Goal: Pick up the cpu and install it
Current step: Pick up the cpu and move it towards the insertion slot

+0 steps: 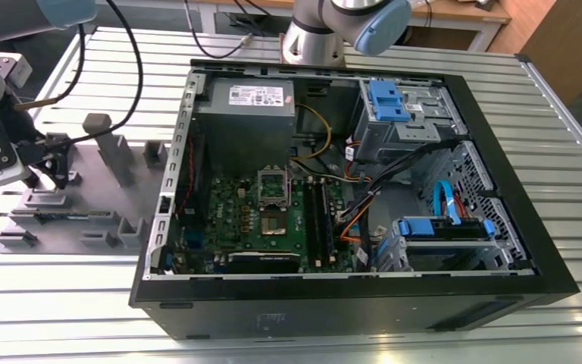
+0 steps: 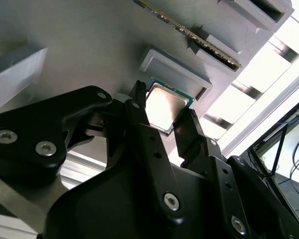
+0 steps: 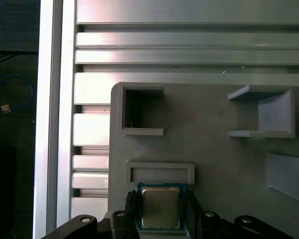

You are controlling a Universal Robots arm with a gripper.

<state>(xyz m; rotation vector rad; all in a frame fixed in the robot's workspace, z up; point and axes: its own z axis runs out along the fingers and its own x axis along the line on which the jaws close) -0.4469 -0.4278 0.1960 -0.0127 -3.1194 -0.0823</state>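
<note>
grey plastic fixture blocks (image 3: 159, 166) crowd your black gripper (image 3: 160, 199), which grasps the small square cpu (image 3: 160, 209), silver-topped with green edges.

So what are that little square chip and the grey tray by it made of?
The cpu has a pale metal lid, satin and catching light, on a green board rim. The grey fixture plate looks like matte plastic, dull with no glare, though painted metal is possible.
</note>
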